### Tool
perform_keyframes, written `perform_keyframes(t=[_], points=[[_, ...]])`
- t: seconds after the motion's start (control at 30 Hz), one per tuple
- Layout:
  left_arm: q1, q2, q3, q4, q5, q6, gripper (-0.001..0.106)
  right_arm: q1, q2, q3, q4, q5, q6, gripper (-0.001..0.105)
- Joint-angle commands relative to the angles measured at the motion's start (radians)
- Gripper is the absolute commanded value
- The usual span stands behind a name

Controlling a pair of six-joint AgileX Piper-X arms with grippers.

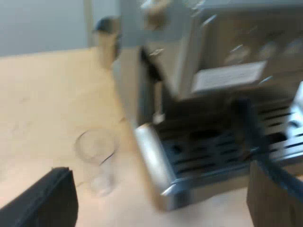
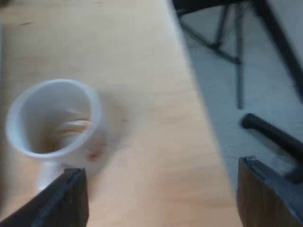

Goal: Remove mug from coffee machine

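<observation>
Left wrist view: the left gripper (image 1: 158, 177) hangs with jaws spread wide before the espresso machine (image 1: 213, 56). A measuring glass (image 1: 97, 161) stands on the table (image 1: 42, 104) just beside the machine's drip tray (image 1: 213, 151).

Right wrist view: the mug (image 2: 52, 118) stands upright on the table, apparently already off the machine. It is close to one finger of the right gripper (image 2: 161, 189), whose jaws are open and hold nothing. A sideways swing of that finger could topple the mug.

The left view supplies the machine and glass; the right supplies the mug.
</observation>
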Motion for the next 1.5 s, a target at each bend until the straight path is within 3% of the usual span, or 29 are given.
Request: perform_keyframes(t=[0.03,0.33,0.47,0.8,1.17,1.33,1.5], points=[[0.027,-0.003,-0.006,0.053,-0.047,0.043,0.087,-0.007,-0.048,-0.01,0.035,-0.002,-0.092,0.066],[0.03,-0.081,-0.006,0.117,-0.056,0.039,0.087,0.055,-0.25,-0.01,0.118,-0.006,-0.115,0.066],[0.03,-0.171,-0.006,0.118,-0.095,0.039,0.087,0.055,-0.345,-0.01,0.174,-0.006,-0.1,0.066],[0.03,-0.425,0.06,0.161,-0.095,0.039,0.087,0.055,-0.545,-0.01,0.21,-0.016,-0.086,0.066],[0.03,-0.677,0.101,0.237,-0.085,0.039,0.087,0.055,-0.754,-0.01,0.405,-0.016,-0.079,0.066],[0.03,-0.677,0.087,0.357,-0.071,0.037,0.087,0.055,-0.836,-0.01,0.47,-0.016,-0.063,0.066],[0.03,-0.677,0.085,0.386,-0.068,0.031,0.087,0.055,-0.832,0.005,0.524,-0.014,-0.063,0.066]])
